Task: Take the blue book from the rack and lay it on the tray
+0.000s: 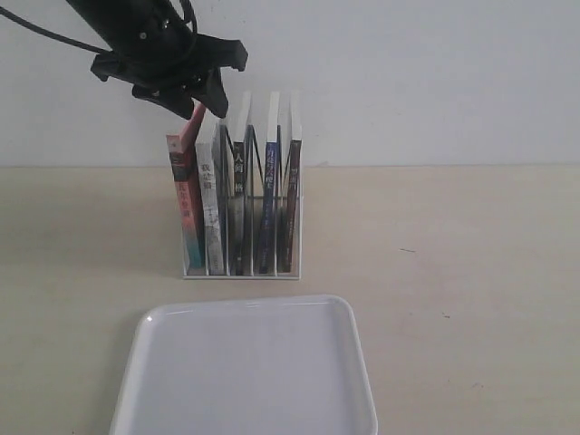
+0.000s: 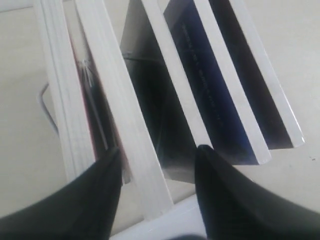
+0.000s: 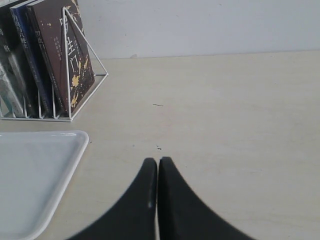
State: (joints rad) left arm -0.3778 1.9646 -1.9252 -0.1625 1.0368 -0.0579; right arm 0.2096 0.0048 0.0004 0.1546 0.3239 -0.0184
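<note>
Exterior view: left claw spread above rack, left of blue book.

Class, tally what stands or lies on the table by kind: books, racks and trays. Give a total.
Books: 5, the blue book included
Rack: 1
Tray: 1
Total: 7
</note>
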